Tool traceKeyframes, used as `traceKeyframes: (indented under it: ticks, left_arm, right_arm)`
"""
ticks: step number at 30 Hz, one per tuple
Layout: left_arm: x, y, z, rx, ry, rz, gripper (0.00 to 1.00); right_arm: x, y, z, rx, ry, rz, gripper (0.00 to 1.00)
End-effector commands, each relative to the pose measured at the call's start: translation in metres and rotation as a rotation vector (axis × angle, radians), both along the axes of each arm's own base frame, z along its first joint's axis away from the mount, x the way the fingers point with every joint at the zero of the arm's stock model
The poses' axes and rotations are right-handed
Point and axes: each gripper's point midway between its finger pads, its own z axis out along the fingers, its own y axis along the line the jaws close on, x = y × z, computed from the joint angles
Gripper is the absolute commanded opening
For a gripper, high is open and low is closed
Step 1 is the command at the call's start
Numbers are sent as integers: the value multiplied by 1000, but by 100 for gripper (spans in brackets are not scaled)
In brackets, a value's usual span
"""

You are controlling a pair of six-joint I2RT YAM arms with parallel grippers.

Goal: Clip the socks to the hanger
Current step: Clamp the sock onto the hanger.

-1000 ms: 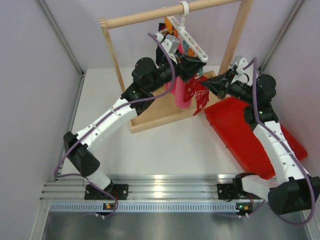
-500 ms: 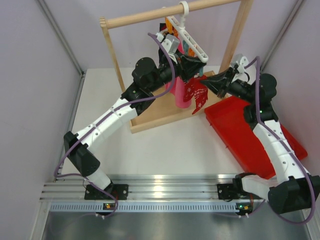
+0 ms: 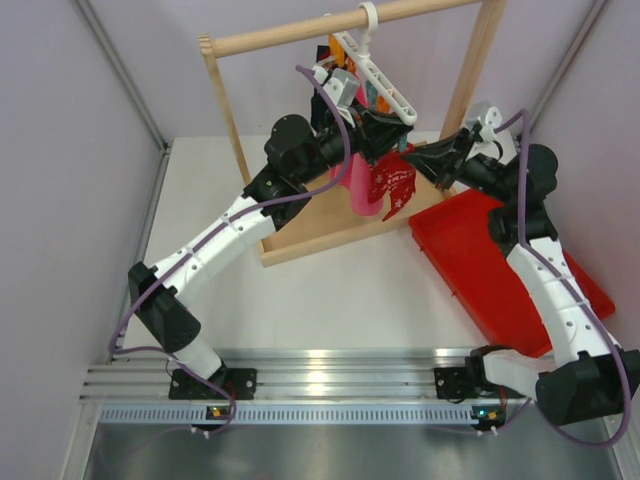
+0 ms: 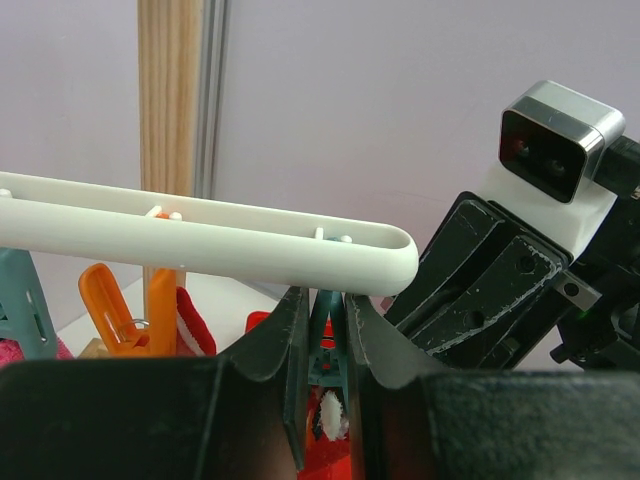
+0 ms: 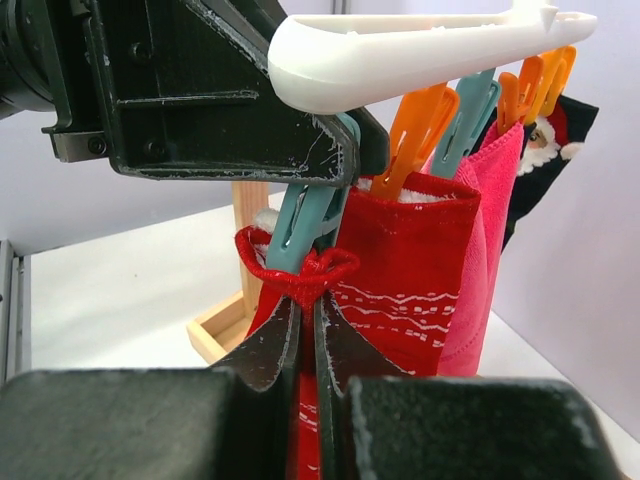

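The white hanger (image 3: 385, 85) hangs by its hook from the wooden rail. My left gripper (image 4: 326, 312) is shut on the teal end clip (image 4: 328, 335) just under the hanger bar (image 4: 200, 235), squeezing it. My right gripper (image 5: 307, 320) is shut on a red sock (image 5: 300, 272) and holds its bunched cuff against the lower jaws of that teal clip (image 5: 305, 225). The second red sock (image 5: 410, 260) hangs from an orange clip (image 5: 415, 130) beside it. In the top view the held sock (image 3: 392, 185) hangs between both grippers.
A pink cloth (image 5: 490, 220) and a black cloth (image 5: 555, 150) hang from further clips. The wooden rail frame (image 3: 300, 35) stands on its base (image 3: 320, 235) mid-table. A red tray (image 3: 500, 270) lies on the right under my right arm.
My right gripper has moved up a little with the sock, bringing its cuff to the teal end clip. The left gripper has stayed at the hanger.
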Motion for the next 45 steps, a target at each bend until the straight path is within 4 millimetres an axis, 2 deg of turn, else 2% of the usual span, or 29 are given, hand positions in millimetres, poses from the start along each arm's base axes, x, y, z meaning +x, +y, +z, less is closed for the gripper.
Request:
traceKeyframes:
  ticks: [1, 7, 8, 9, 11, 12, 15, 16, 18, 23, 25, 26, 29, 30, 31, 33, 34, 35, 36, 37, 38, 39, 41, 42, 44, 45]
  left_arm:
    - [-10, -5, -1, 5, 15, -56, 0]
    - [-10, -5, -1, 6, 16, -55, 2]
    - [-9, -5, -2, 7, 19, -50, 5]
    - [-10, -4, 0, 3, 17, -51, 15]
    - [-9, -4, 1, 0, 20, -44, 22]
    - [-8, -3, 1, -1, 19, -39, 31]
    - [-6, -2, 5, -6, 19, -28, 41]
    - [-7, -1, 7, -9, 15, -26, 48]
    - [-7, 0, 11, -12, 8, -23, 50]
    - [-11, 9, 26, -28, -21, -6, 65]
    - [-15, 11, 26, -19, -20, -14, 68]
    - [-19, 15, 30, -23, -26, -15, 75]
    - [-28, 24, 28, -11, -14, -10, 83]
    - [-28, 25, 18, 5, 3, -5, 85]
    - [-33, 34, 24, 1, -10, 8, 87]
    - [-32, 40, 9, 31, 13, 37, 93]
    - [-37, 48, 13, 33, -3, 51, 93]
    - [-37, 52, 7, 49, 12, 71, 94]
    - [-35, 55, -4, 72, 29, 82, 95]
    - [-39, 62, -4, 84, 20, 92, 98]
    - [-40, 64, -8, 104, 23, 96, 98]
    - [-38, 67, -22, 147, 52, 108, 98]
    - [-42, 77, -29, 186, 54, 125, 98]
    - [-43, 79, -47, 240, 79, 124, 98]
    - [-45, 89, -58, 305, 70, 145, 98]
    - [-46, 94, -72, 360, 99, 143, 98]
  right_arm:
    - [-12, 4, 39, 33, -115, 25, 0]
    - [-12, 5, 42, 34, -120, 31, 0]
    - [-12, 5, 42, 33, -121, 29, 0]
    - [-13, 5, 41, 29, -119, 33, 0]
    - [-12, 5, 39, 24, -120, 29, 0]
    - [-13, 5, 39, 21, -124, 28, 0]
    - [-12, 5, 37, 14, -121, 24, 0]
    - [-10, 4, 36, 14, -116, 20, 0]
    - [-10, 4, 35, 15, -113, 18, 0]
    - [-6, 2, 36, 21, -107, -3, 0]
    - [-4, 2, 36, 20, -104, -13, 0]
    - [-3, 2, 35, 18, -100, -17, 0]
    - [3, -1, 28, -1, -79, -47, 0]
    - [4, -3, 25, -13, -77, -58, 0]
    - [7, -5, 23, -17, -73, -75, 0]
    - [9, -7, 21, -25, -72, -94, 0]
    - [10, -8, 17, -33, -57, -101, 0]
    - [12, -9, 15, -40, -52, -109, 0]
    - [14, -11, 12, -47, -43, -119, 3]
    - [17, -13, 6, -53, -18, -138, 7]
    - [19, -14, 3, -57, -4, -148, 18]
    - [20, -15, 0, -60, 12, -153, 27]
    - [24, -19, -8, -69, 57, -176, 46]
    - [24, -19, -10, -71, 66, -179, 49]
    - [23, -23, -15, -77, 92, -195, 57]
    - [20, -25, -15, -77, 95, -203, 59]
